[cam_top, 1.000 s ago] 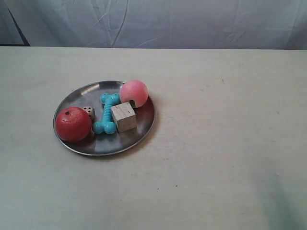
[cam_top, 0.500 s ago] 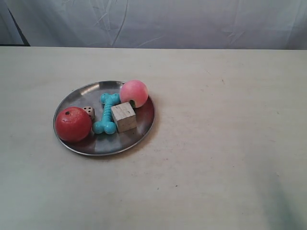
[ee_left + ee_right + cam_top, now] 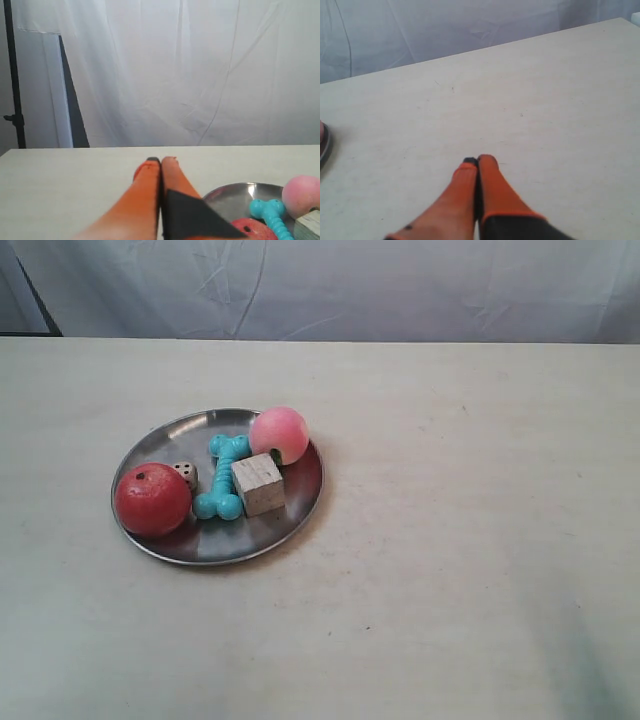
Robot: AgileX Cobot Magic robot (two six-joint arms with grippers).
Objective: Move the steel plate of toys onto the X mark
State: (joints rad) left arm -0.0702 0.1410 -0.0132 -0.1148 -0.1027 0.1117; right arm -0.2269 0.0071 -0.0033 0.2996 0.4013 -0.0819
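Plate on bench, exterior view's left, holding apple, peach, bone, cube, die. Left gripper pressed together, near plate. Right gripper pressed together over bench.

The steel plate lies nearer the desk's edge at the exterior view's left, crowded by 5 toys. The apple blocks the rim on that side, and the peach blocks the far rim. The near rim is bare, and the desktop toward the opposite edge is open.
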